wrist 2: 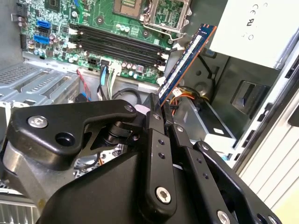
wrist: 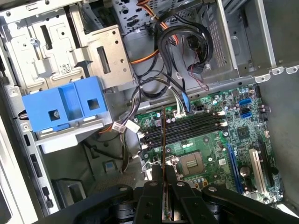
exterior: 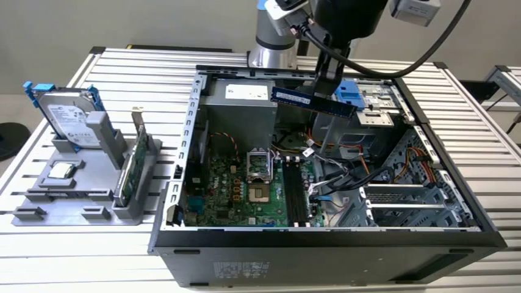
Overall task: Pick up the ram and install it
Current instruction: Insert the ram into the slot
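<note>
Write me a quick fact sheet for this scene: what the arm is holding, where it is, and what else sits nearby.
Holder: gripper, shut on the ram
Held item: ram, a dark bluish stick
Position: in the air above the open computer case, not yet in the memory slots
Slots: black, unfilled, on the green motherboard
Beside the case: hard drive and green card, standing in a grey stand
</note>
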Action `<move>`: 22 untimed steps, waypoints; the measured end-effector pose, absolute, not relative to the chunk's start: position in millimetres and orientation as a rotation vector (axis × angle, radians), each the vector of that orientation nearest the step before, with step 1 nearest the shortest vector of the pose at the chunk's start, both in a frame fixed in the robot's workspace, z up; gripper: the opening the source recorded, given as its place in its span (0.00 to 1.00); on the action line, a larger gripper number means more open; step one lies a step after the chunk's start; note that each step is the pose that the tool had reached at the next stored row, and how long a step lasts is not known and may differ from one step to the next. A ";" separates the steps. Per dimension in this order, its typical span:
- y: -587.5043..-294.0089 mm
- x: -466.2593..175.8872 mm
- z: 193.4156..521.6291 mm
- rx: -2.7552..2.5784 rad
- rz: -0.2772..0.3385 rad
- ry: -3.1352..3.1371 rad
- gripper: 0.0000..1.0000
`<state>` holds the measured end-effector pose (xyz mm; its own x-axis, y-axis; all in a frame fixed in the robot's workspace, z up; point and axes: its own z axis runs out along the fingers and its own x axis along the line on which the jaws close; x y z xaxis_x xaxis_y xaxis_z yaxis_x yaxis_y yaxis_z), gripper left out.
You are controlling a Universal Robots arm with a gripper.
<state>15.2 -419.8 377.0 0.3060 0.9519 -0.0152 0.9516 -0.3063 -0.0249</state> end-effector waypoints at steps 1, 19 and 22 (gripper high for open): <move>-419.8 15.2 376.8 -2.532 0.042 -1.841 0.00; -419.8 15.2 375.0 -2.565 0.042 -1.793 0.00; -419.8 15.2 374.9 -2.570 0.042 -1.786 0.00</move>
